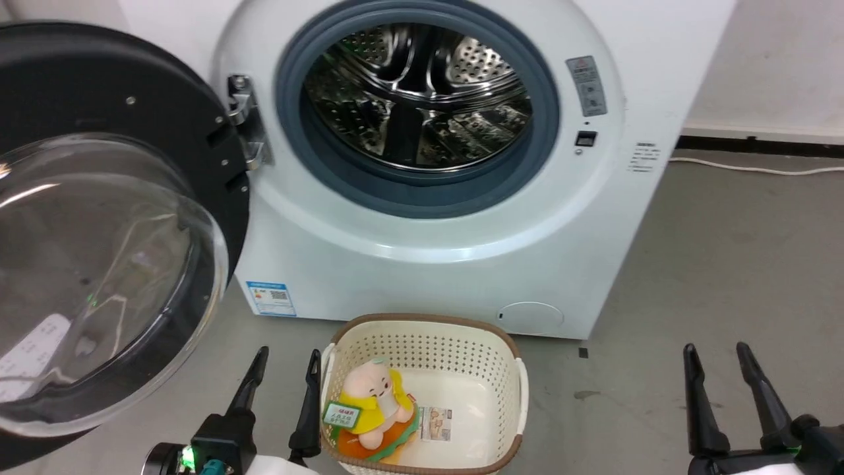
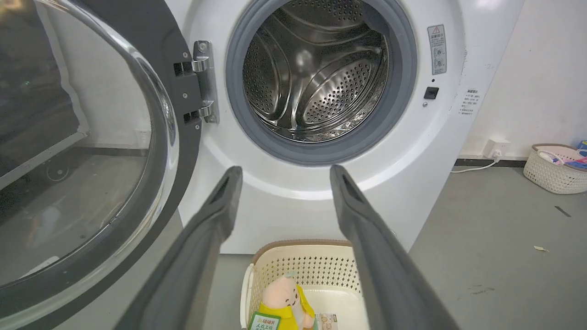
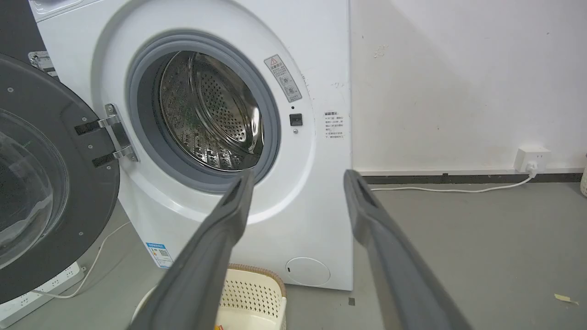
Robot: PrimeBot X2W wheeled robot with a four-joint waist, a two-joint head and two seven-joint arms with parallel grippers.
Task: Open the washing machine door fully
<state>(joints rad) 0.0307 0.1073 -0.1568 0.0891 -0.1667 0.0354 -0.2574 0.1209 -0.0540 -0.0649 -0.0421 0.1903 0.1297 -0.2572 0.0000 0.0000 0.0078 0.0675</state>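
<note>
From the head view, the washing machine door (image 1: pixel 99 231) stands swung out on the left of the washing machine (image 1: pixel 428 277). Its glass bowl bulges toward the camera, and the steel drum (image 1: pixel 422 99) is laid bare. The door hangs on an upright hinge (image 1: pixel 247 125) at the left of the opening, so any further swing would run leftward around that axis. The left gripper (image 1: pixel 288 356) sits low, just right of the door's lower edge and clear of it, with its jaws apart and nothing between them. It is plainly the nearer arm. The right gripper (image 1: pixel 715 349) rests well off at the lower right, also spread and empty. A basket (image 1: pixel 508 356) holding a soft toy (image 1: pixel 376 402) sits on the floor between the two. In the left wrist view, the two fingers (image 2: pixel 215 215) are spread and point up at the machine front, with the door up and to their left. In the right wrist view, the spread fingers (image 3: pixel 220 229) aim at the machine's right half, with the door far to the left. The door looks about fully open.
</note>
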